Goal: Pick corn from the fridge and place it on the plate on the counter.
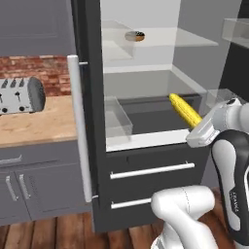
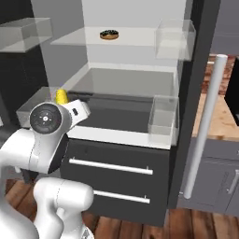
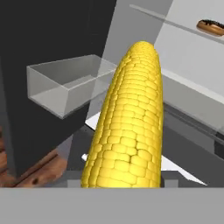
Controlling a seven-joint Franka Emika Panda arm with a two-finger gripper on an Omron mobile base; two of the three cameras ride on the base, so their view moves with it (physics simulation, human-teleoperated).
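Observation:
The yellow corn (image 1: 184,110) sticks up and to the left out of my gripper (image 1: 196,127), which is shut on its lower end in front of the open fridge (image 1: 92,146). From the right side, only the tip of the corn (image 2: 61,96) shows behind my wrist, above the gripper (image 2: 77,110). Up close, the corn (image 3: 129,127) rises from the bottom edge and hides my fingers. It hangs over the fridge's white lower ledge (image 1: 146,140). The light wooden counter (image 1: 39,127) lies left of the fridge. The plate is out of view.
A brown doughnut (image 1: 135,36) lies on the upper glass shelf. A clear bin (image 1: 118,118) stands at the left of the lower shelf. The fridge's long grey handle (image 1: 80,126) hangs beside the counter. A silver toaster (image 1: 19,96) stands on the counter. Two drawers (image 1: 151,171) are below.

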